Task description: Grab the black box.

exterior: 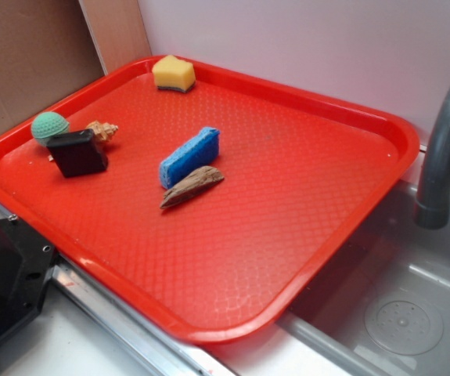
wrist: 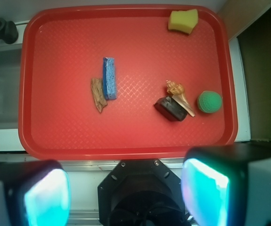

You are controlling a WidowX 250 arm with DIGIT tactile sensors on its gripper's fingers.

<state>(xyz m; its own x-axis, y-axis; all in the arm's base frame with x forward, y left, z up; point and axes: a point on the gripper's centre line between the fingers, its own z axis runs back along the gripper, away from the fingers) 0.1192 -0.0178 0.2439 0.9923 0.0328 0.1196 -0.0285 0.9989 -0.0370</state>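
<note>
Gripper [wrist: 126, 193] fingers hang wide apart and empty high above the red tray [wrist: 126, 148], so the black box [wrist: 171, 108] is still ungrabbed.

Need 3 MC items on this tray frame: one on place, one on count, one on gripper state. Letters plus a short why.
1. What touches the black box?
A. blue sponge
B. seashell
C. yellow sponge

2. How many sponges lie on the red tray?
A. one
B. two
C. three

3. The gripper is:
A. shut on the box
B. open, short of the tray
C. shut on the ball

Answers:
1 B, the seashell leans across its edge.
2 B, the blue sponge and the yellow sponge.
3 B, its fingers stand apart at the near rim, holding nothing.
</note>
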